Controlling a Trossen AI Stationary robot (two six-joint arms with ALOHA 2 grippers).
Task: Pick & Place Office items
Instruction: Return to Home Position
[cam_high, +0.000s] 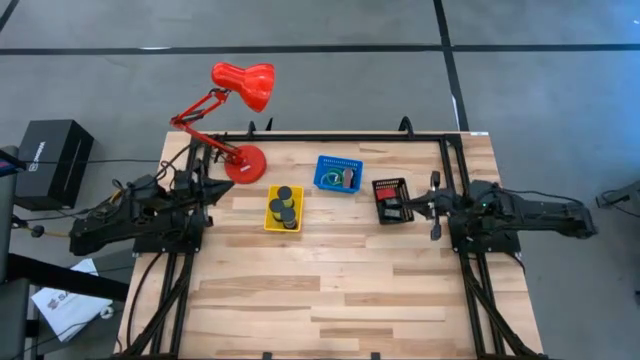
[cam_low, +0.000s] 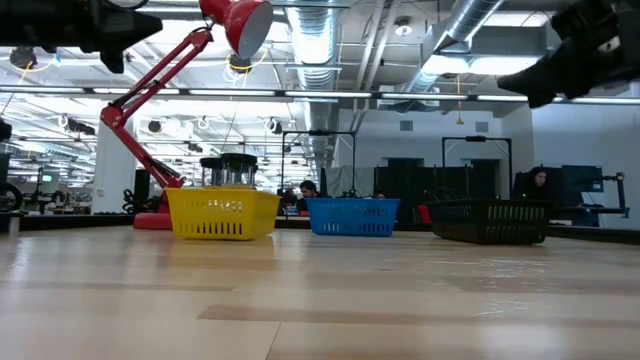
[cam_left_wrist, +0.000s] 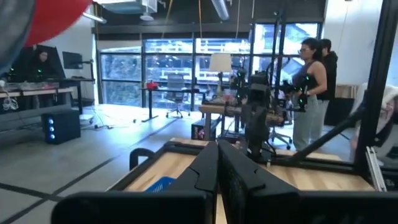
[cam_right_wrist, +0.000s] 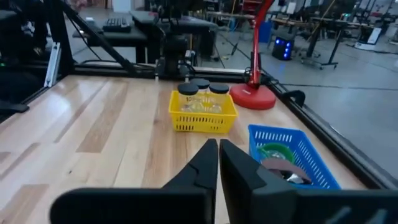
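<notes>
Both arms hover above the table with nothing in their fingers. My left gripper (cam_left_wrist: 217, 163) is shut, at the table's left side (cam_high: 220, 192) beside the lamp's base. My right gripper (cam_right_wrist: 219, 155) is shut, over the black basket (cam_high: 392, 200) on the right. The yellow basket (cam_high: 283, 208) stands mid-table with black-lidded clear jars (cam_right_wrist: 200, 93) upright inside. In the blue basket (cam_high: 325, 165) lie a green piece (cam_right_wrist: 273, 152) and a brownish bar (cam_right_wrist: 283, 165). The black basket holds a red block (cam_high: 388, 190) and dark items too small to name.
A red desk lamp (cam_high: 240, 85) rests on its round base (cam_high: 245, 165) at the far left of the table, its arm leaning out beyond the far edge. A black frame rail (cam_high: 330, 137) borders the table. Bare wood (cam_high: 330, 290) fills the near half. People stand in the room behind.
</notes>
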